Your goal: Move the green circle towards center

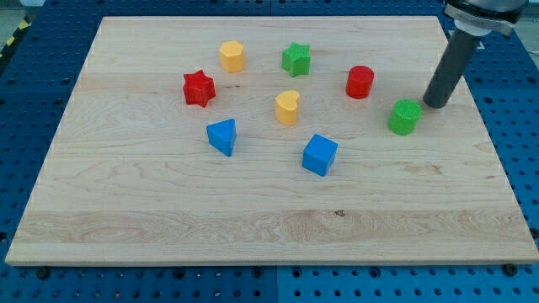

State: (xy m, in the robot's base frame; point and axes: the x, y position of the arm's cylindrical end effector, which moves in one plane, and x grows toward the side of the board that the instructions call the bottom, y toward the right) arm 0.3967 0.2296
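Note:
The green circle (pixel 405 116) is a short green cylinder standing on the wooden board (pixel 168 210) at the view's right. My tip (pixel 434 104) touches the board just to the right of it and slightly above, a small gap apart from it. The dark rod rises from there toward the view's top right corner.
A red cylinder (pixel 360 82) stands left of and above the green circle. A green star (pixel 296 59), a yellow hexagon (pixel 232 56), a red star (pixel 199 87), a yellow heart (pixel 287 108), a blue triangle (pixel 222 135) and a blue cube (pixel 319 154) lie further left.

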